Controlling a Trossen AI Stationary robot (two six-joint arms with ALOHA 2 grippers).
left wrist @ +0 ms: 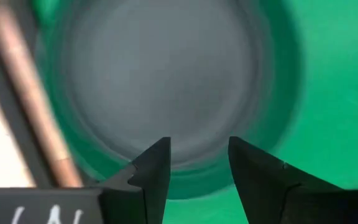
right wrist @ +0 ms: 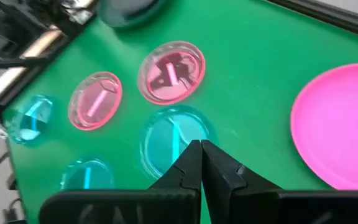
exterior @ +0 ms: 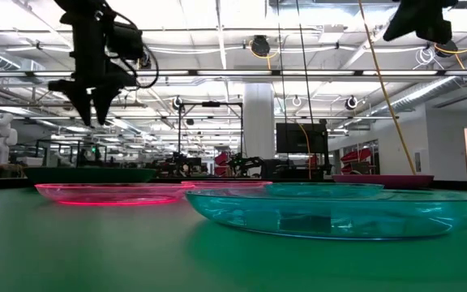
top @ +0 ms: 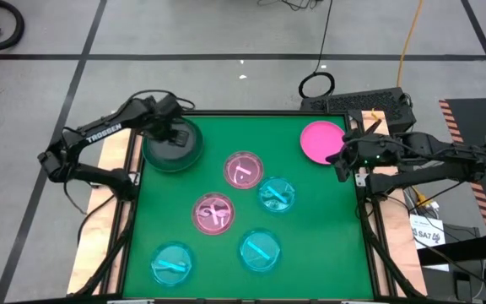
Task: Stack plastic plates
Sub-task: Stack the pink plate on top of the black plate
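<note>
- Plates lie scattered on the green table [top: 310, 253]: a dark green plate [top: 172, 149] at ten o'clock, an opaque magenta plate [top: 321, 141] at two o'clock, two translucent pink plates [top: 244, 169] [top: 213, 213] near the centre, and three translucent cyan plates [top: 277, 194] [top: 260, 250] [top: 173, 263] from centre-right round to seven o'clock.
- Left tool [top: 175, 133] hangs directly over the dark green plate, lifted clear of it in the low view, its fingers parted and empty; the left wrist view looks straight down into the plate's round well.
- Whether the dark plate is one plate or two nested I cannot tell; it looks deep-sided from above.
- Right tool [top: 341, 160] sits at the table's three o'clock edge, fingers pressed together and holding nothing, just beside the magenta plate's rim toward five o'clock.
- Judging by reach, the upper pink plate lies toward four o'clock from the left tool and is the nearest loose plate to it; the magenta plate is the right arm's nearest.
- All are shallow round dishes with thin raised rims and no long axis, so any rim point serves for a pinch.
- The clear ones are glossy, smooth plastic, likely slippery and light.
</note>
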